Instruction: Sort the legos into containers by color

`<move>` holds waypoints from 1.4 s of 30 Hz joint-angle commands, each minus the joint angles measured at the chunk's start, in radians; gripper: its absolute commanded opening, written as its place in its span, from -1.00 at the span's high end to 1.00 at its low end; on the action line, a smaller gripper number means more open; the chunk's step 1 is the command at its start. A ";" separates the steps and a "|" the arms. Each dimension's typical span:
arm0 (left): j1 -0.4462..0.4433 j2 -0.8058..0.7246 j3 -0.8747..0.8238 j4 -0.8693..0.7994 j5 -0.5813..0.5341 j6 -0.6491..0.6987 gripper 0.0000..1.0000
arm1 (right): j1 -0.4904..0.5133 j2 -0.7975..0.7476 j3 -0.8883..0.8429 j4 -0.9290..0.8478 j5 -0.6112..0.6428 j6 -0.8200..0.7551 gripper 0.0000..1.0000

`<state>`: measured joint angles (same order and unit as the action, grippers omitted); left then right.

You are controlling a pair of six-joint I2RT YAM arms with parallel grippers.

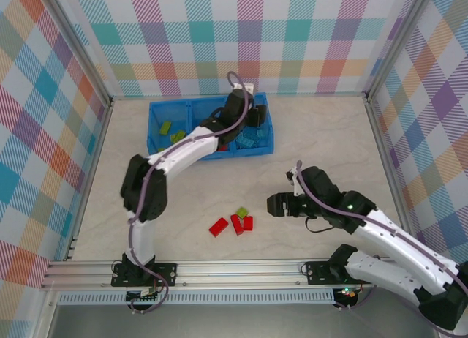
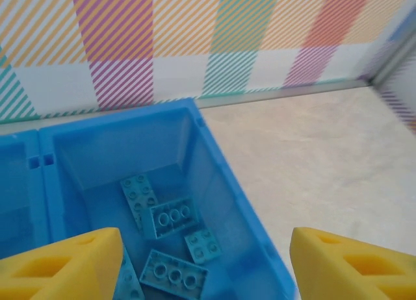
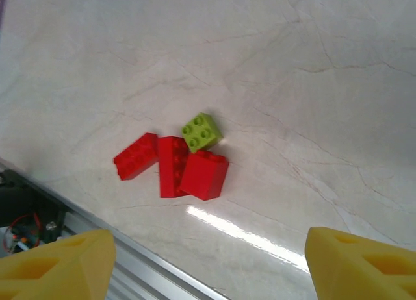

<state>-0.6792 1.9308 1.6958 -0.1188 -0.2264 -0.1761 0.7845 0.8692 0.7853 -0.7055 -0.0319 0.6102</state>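
The containers are three compartments of one blue tray (image 1: 168, 101) at the back of the table. My left gripper (image 1: 252, 115) hangs over the right compartment, open, with nothing between its yellow fingers (image 2: 78, 258). Below it lie several light blue legos (image 2: 170, 217) against the tray wall (image 2: 221, 176). Several lime green legos (image 1: 166, 127) sit in the left compartment; my left arm hides most of the middle one. On the table near the front lie three red legos (image 3: 173, 165) and one lime green lego (image 3: 202, 131). Just right of them my right gripper (image 1: 276, 204) is open and empty.
An aluminium rail (image 1: 234, 268) runs along the near edge, close to the red legos. Checkered walls with metal posts (image 1: 380, 126) close in the back and both sides. Bare table (image 1: 322, 133) lies between the tray and the right wall.
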 commanded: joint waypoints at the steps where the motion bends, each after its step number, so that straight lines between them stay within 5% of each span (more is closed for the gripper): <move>1: -0.037 -0.259 -0.128 0.031 0.110 0.080 -0.39 | 0.007 0.087 0.024 -0.020 0.020 -0.004 -0.51; 15: -0.125 -1.115 -0.696 -0.543 0.388 0.621 -0.54 | 0.177 0.508 0.035 0.297 -0.041 0.132 -0.49; 18: -0.125 -1.256 -0.795 -0.629 0.401 0.642 -0.55 | 0.184 0.592 0.054 0.329 -0.025 0.155 -0.44; 22: -0.126 -1.407 -0.901 -0.624 0.366 0.608 -0.59 | 0.184 0.664 0.076 0.348 -0.011 0.163 -0.11; 28: -0.125 -1.516 -1.021 -0.555 0.284 0.611 -0.70 | 0.188 0.750 0.081 0.325 -0.029 0.183 0.06; 34: -0.125 -1.521 -1.066 -0.544 0.306 0.627 -0.82 | 0.188 0.706 0.105 0.248 0.066 0.151 0.47; 42: -0.122 -1.536 -1.112 -0.471 0.328 0.645 -0.97 | 0.182 0.600 0.299 0.230 0.213 -0.049 0.55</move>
<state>-0.7971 0.4137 0.6025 -0.6506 0.0952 0.4496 0.9688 1.5078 0.9718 -0.4942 0.1062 0.6762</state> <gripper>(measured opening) 0.978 0.327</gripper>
